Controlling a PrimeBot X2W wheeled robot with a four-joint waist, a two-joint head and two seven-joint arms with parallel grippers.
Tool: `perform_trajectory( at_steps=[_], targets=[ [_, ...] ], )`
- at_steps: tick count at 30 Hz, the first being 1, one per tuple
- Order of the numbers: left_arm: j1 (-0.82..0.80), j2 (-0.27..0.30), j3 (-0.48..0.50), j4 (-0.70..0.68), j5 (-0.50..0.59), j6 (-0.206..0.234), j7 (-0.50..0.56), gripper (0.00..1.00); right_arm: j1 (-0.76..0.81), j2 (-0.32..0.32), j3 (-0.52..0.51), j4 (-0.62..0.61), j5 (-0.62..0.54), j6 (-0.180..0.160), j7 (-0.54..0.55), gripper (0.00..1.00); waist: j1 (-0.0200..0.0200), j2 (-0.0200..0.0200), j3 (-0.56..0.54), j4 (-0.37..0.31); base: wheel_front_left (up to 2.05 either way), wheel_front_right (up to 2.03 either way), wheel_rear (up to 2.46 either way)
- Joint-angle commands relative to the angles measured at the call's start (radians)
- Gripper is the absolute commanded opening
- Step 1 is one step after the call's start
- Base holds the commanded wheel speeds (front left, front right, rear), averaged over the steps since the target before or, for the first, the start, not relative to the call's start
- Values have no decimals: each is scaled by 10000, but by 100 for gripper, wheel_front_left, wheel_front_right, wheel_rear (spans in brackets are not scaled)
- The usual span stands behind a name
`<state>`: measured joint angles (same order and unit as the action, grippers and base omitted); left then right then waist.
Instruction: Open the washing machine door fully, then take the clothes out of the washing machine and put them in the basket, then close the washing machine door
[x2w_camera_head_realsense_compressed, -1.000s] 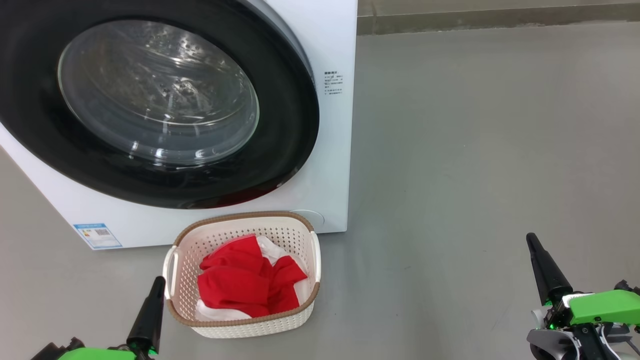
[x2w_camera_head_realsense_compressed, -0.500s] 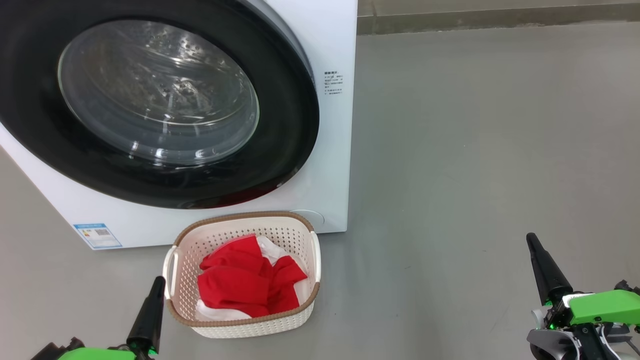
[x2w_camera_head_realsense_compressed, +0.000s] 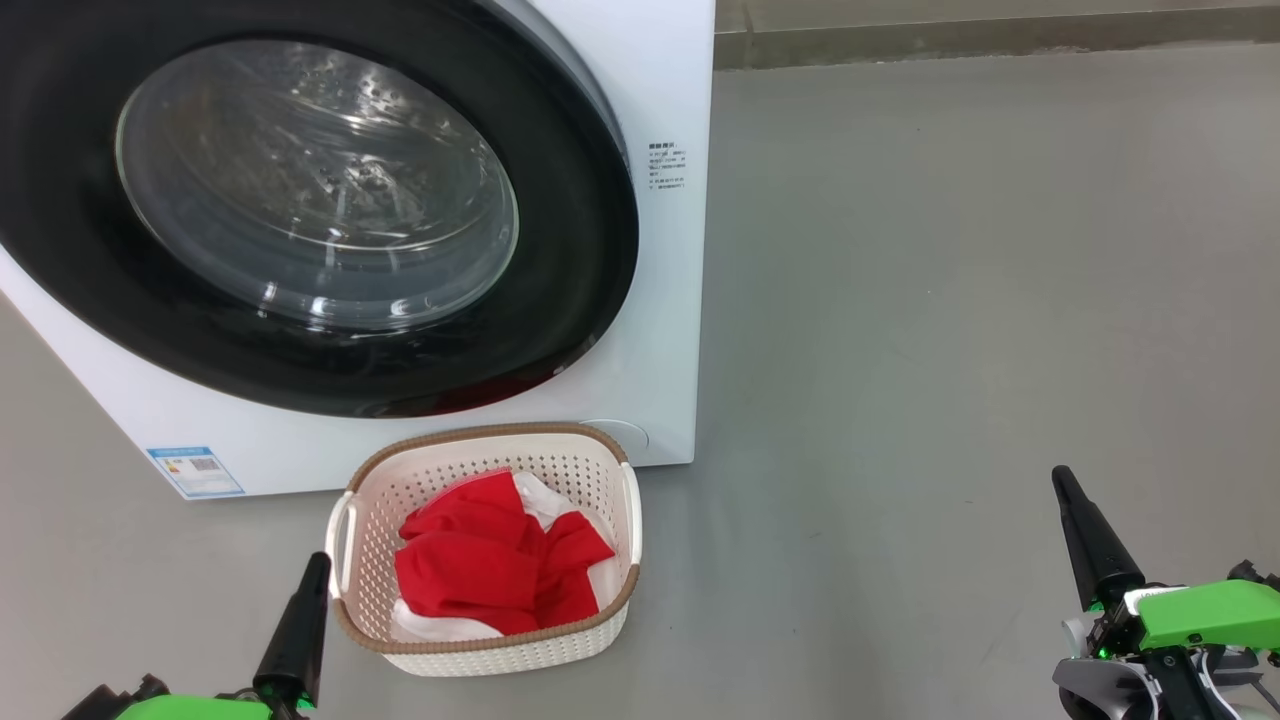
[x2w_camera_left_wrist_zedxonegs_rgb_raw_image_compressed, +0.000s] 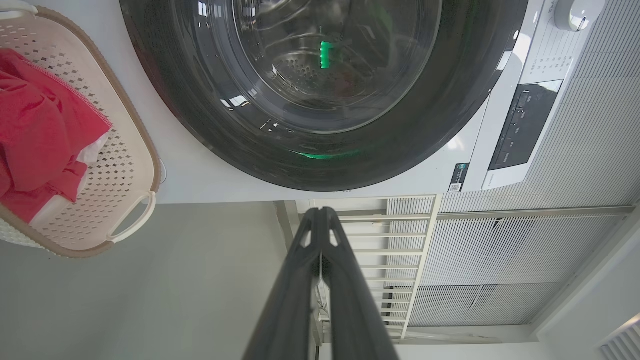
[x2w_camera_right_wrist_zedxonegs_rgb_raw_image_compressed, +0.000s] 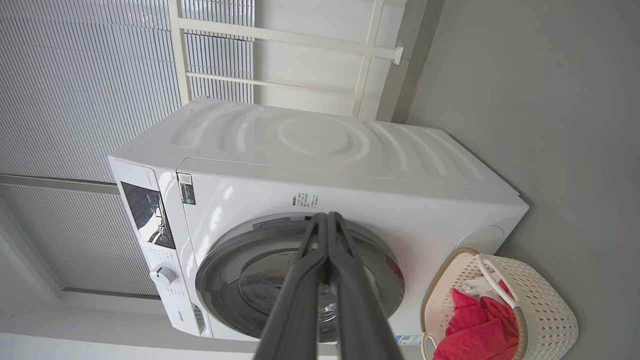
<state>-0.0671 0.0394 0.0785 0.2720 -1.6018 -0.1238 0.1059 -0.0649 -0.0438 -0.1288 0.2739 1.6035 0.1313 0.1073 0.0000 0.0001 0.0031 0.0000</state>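
We see the washing machine (x2w_camera_head_realsense_compressed: 670, 380), cut off at top and left, its door (x2w_camera_head_realsense_compressed: 580, 260) shut. The basket (x2w_camera_head_realsense_compressed: 487, 642) stands on the floor (x2w_camera_head_realsense_compressed: 950, 300) close before its front, holding the clothes (x2w_camera_head_realsense_compressed: 470, 575). Our left gripper (x2w_camera_head_realsense_compressed: 316, 565) and right gripper (x2w_camera_head_realsense_compressed: 1062, 480), fingers pressed together, hold nothing. Nothing differs from a second ago.

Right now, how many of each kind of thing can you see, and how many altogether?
Washer: 1
Basket: 1
Heap of red clothes: 1
Grippers: 2, the left gripper and the right gripper
Total: 5
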Motion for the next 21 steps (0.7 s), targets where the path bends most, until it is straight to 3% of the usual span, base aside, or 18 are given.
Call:
perform_trajectory(
  at_steps=[1,21],
  targets=[
    [-409,108,354,-271,-68,-69,74,0,-430,-75,154,-292,54,-6,55,0,0,-1,0,0,0,0,0],
    [-409,108,353,-271,-68,-69,73,0,-431,-72,150,-292,51,-6,59,0,0,-1,0,0,0,0,0]
  ],
)
